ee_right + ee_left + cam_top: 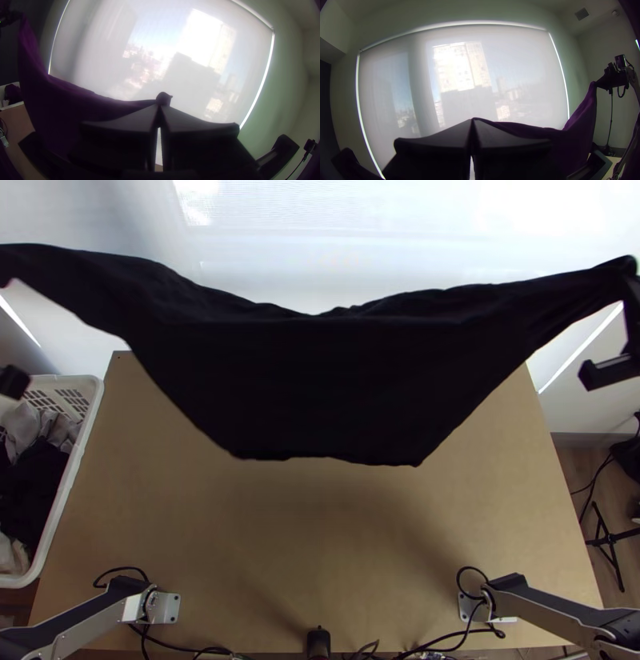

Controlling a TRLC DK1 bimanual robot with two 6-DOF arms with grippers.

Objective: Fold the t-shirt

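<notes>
The t-shirt point(336, 380), black from above and dark purple in the wrist views, hangs stretched in the air between both grippers over the table's far part. Its upper edge sags in the middle, and the lower edge hangs free. At the top view's left edge part of my left gripper point(14, 382) shows; at the right edge is my right gripper point(630, 300), at the shirt's other end. In the left wrist view the left gripper point(472, 120) is shut on the shirt point(580, 136). A small bunch of shirt point(164, 97) sticks out past the shut right gripper point(159, 106).
The wooden table point(320, 524) lies below the shirt. A white basket point(76, 460) with clothes stands at its left side. Cables point(448, 640) run along the near edge. Beyond the far edge is a window with a pale blind point(520, 76). A black stand point(608, 540) is on the right.
</notes>
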